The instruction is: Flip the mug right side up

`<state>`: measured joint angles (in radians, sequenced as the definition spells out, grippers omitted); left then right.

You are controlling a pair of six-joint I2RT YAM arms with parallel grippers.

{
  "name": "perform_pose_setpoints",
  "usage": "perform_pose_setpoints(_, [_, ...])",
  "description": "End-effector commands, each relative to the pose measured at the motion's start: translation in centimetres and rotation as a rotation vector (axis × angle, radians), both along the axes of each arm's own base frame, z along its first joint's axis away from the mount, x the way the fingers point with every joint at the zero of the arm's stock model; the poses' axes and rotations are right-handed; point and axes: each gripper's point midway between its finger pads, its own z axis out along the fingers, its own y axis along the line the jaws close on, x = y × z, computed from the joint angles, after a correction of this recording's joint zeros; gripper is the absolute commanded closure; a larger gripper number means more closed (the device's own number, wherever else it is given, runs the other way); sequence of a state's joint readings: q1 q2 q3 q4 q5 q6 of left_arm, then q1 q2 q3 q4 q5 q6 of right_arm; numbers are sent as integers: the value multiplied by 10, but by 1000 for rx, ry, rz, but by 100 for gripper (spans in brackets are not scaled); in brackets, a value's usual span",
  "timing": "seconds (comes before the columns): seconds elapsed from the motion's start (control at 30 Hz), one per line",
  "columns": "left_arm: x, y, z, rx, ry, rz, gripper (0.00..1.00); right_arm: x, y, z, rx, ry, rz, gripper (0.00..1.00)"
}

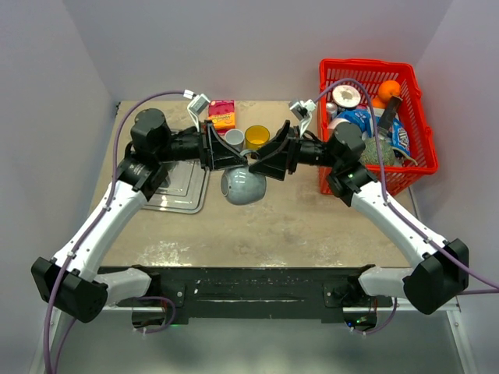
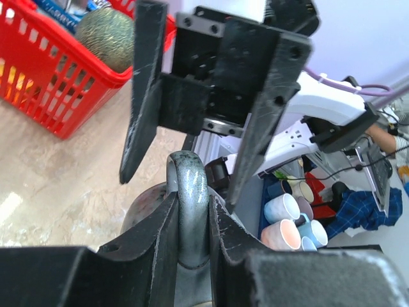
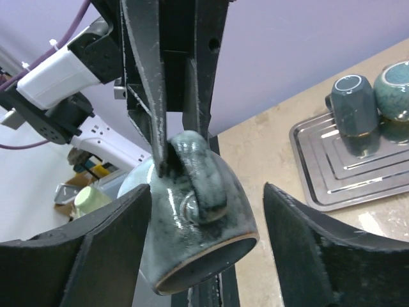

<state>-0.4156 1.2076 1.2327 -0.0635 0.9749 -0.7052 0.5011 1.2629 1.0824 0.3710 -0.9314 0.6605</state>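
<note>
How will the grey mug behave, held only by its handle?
The mug looks glazed ceramic: probably rigid, heavy for its size, and breakable if dropped. Its glossy handle, pinched in the left tool, may pivot or slip. Round sides suggest rolling if laid down.

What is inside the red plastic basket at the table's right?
In the red plastic basket: an orange round object, a round-topped can, a blue packet and a greenish textured ball. The right arm covers its near-left part.

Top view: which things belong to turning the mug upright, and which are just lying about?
Job: mug, left gripper clamping its handle, right gripper open around it.
Lying about: red basket, metal tray, yellow cup, red box.
</note>
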Motion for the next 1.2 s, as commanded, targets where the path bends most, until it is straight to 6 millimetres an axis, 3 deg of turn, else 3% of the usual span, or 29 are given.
perform_pose_setpoints(0.0, [-32,3,52,-108,-170,-93,100,-16,-4,19,39,-70,46,32])
perform_pose_setpoints(0.17, [-34,1,47,-104,-166,-106,100,-12,-4,20,49,-57,28,48])
perform_pose_setpoints(0.27, [-33,0,43,-100,-158,-107,100,-10,-3,19,54,-48,26,62])
perform_pose_setpoints(0.4, [-30,-1,39,-90,-152,-99,100,-4,-2,18,48,-38,-1,100])
perform_pose_setpoints(0.5, [-27,-1,36,-73,-160,-95,100,1,-2,13,34,-27,-23,100])
perform_pose_setpoints(0.57, [-23,-1,26,-29,-160,-73,82,5,-2,10,16,-26,-44,100])
perform_pose_setpoints(0.7, [-7,6,21,64,-189,28,30,19,-6,3,-43,-29,-132,100])
perform_pose_setpoints(0.73, [0,9,10,114,-149,78,23,25,-8,-3,-67,-9,-168,100])
perform_pose_setpoints(0.8, [11,15,5,173,-177,137,8,31,-10,-3,-94,-38,-200,100])
perform_pose_setpoints(0.83, [24,23,-8,239,-136,219,1,35,-11,-10,-124,-18,-221,100])
perform_pose_setpoints(0.9, [37,33,-14,305,-138,307,1,40,-14,-14,-169,-37,-252,100])
perform_pose_setpoints(1.0, [71,72,-32,456,-87,599,1,51,-15,-30,-271,-58,-316,100])
perform_pose_setpoints(1.03, [74,82,-36,490,-63,654,1,55,-13,-27,-292,-83,-339,100])
perform_pose_setpoints(1.1, [85,106,-39,542,-38,812,1,60,-5,-42,-394,-135,-389,100])
perform_pose_setpoints(1.13, [84,113,-42,564,-13,841,1,63,-1,-37,-413,-170,-409,100])
perform_pose_setpoints(1.17, [86,123,-42,576,3,903,1,61,11,-46,-459,-210,-394,100])
